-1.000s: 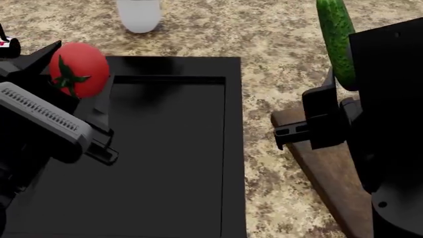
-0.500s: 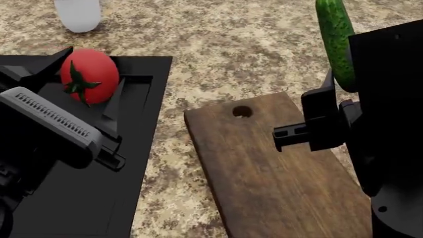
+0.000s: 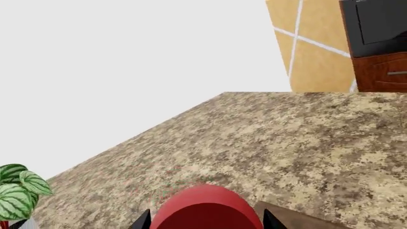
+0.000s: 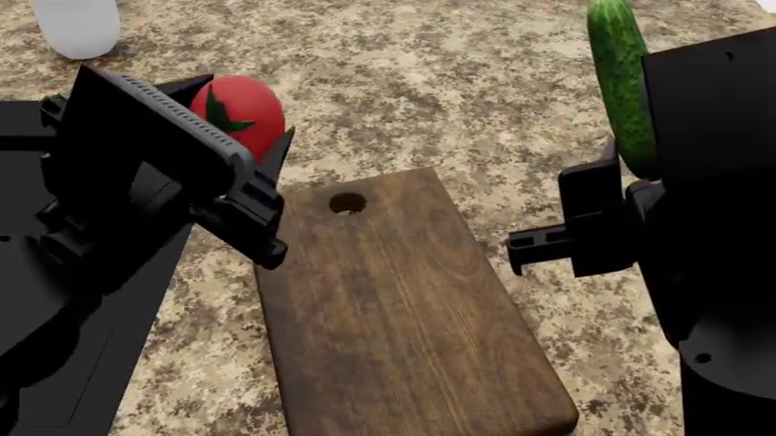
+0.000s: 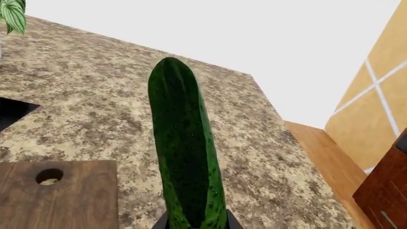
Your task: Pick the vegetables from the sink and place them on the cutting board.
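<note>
Above counter: glossy red tomato [image 4: 243, 113], bumpy green cucumber [image 5: 184, 157]

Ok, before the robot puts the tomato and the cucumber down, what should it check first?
1. Tomato held in the left gripper: ok, it sits between the fingers.
2. Cucumber held in the right gripper: ok, it stands upright in the grip.
3. Cutting board free for both: ok, nothing lies on it.
4. Tomato over the board: not ok, in the head view it hangs over the counter, just past the board's hole end.
5. Cucumber over the board: not ok, in the head view it is over the counter, to the right of the board.
6. Sink emptied of vegetables: cannot tell, the left arm covers much of it.
</note>
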You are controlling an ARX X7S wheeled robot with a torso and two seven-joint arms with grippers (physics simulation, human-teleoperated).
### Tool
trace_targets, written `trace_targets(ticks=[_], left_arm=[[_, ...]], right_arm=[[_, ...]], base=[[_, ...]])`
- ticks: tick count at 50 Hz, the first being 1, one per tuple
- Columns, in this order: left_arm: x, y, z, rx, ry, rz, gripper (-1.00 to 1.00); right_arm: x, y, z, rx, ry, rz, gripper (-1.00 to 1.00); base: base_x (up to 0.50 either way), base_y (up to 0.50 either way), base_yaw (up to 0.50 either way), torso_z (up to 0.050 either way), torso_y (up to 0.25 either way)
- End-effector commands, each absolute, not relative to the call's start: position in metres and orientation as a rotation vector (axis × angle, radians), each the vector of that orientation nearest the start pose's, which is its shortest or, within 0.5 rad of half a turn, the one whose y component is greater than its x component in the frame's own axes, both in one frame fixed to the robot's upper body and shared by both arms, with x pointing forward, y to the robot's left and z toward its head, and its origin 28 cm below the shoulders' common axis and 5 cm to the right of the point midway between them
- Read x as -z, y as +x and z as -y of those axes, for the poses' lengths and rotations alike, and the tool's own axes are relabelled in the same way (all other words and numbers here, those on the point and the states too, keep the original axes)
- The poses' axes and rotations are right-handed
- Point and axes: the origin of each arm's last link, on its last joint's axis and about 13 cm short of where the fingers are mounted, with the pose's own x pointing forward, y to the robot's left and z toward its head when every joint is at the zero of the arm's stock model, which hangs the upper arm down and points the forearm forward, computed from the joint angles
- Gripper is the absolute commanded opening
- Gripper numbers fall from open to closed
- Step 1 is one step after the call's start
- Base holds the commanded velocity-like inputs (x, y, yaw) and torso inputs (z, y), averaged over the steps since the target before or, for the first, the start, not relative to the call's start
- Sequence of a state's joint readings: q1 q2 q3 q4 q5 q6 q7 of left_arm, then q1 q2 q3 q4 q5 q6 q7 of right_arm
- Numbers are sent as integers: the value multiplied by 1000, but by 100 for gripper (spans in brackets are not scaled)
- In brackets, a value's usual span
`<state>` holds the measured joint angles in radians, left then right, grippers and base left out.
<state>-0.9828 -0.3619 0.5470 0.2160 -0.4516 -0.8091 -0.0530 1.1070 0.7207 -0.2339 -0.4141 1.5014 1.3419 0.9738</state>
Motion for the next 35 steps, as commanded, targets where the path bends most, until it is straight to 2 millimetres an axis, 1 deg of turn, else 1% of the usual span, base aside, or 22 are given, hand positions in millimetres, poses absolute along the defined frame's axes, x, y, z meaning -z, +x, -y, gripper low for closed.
trace_targets(ticks=[1, 3, 4, 8, 14, 23, 35], left_arm=[[-278, 343, -154, 565, 258, -15, -100], [-280, 345, -150, 607, 225, -76, -100], [-279, 346, -150, 598, 230, -75, -100], [-268, 352, -144, 620, 179, -200, -100], [-254, 353, -139, 626, 171, -242, -100], [-231, 353, -142, 619, 193, -309, -100], [-206, 352, -147, 599, 214, -379, -100]], right_arm=[[-294, 242, 150, 44, -251, -175, -100], [-294, 243, 150, 39, -246, -174, -100], [-294, 243, 150, 39, -247, -174, -100], [-294, 246, 149, 34, -241, -171, -100], [-291, 247, 149, 33, -241, -178, -100], [-291, 249, 148, 31, -239, -177, -100], [-293, 247, 148, 32, -240, -175, -100]], base=[[0, 0, 0, 0, 0], [0, 0, 0, 0, 0], [0, 0, 0, 0, 0], [0, 0, 0, 0, 0], [0, 0, 0, 0, 0], [0, 0, 0, 0, 1], [0, 0, 0, 0, 0]])
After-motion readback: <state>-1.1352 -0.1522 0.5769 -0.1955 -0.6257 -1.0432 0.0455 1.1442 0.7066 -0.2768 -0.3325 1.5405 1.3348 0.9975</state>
